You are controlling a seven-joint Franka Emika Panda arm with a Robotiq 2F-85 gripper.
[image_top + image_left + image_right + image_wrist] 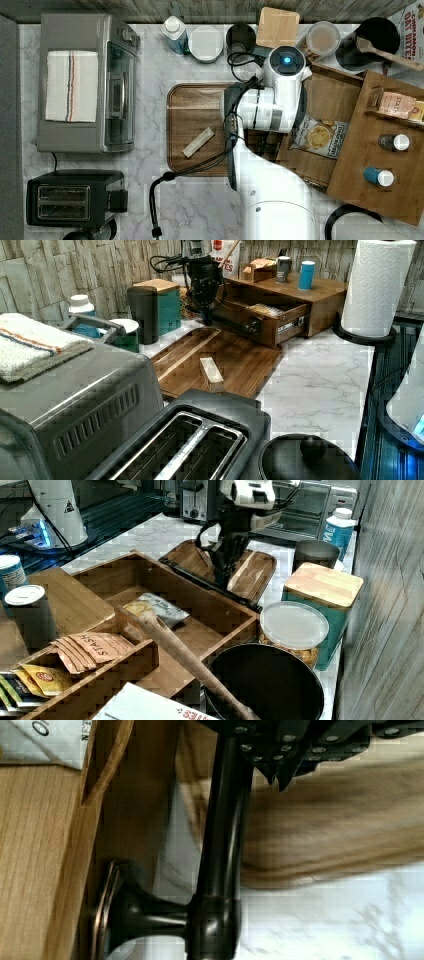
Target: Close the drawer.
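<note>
The drawer (327, 97) (150, 572) stands pulled out of the wooden cabinet (370, 195) (325, 290), with a bag of chips (320, 136) (157, 609) lying in it. A black bar handle (220, 820) (210, 584) runs along the drawer's front panel (260, 324). My gripper (206, 317) (222, 577) (282, 775) points down just outside that front panel, over the edge of the rounded wooden tray (195, 105). Its fingertips look shut, sit beside the handle bar, and hold nothing.
A pale block (198, 142) (211, 374) lies on the tray. Two bottles (392, 142) and a tea-bag box (395, 104) stand on the cabinet. Canisters (277, 27) and a black pot (265, 680) line the back wall. A toaster oven (85, 82), toaster (70, 200) and paper towel roll (375, 285) stand around.
</note>
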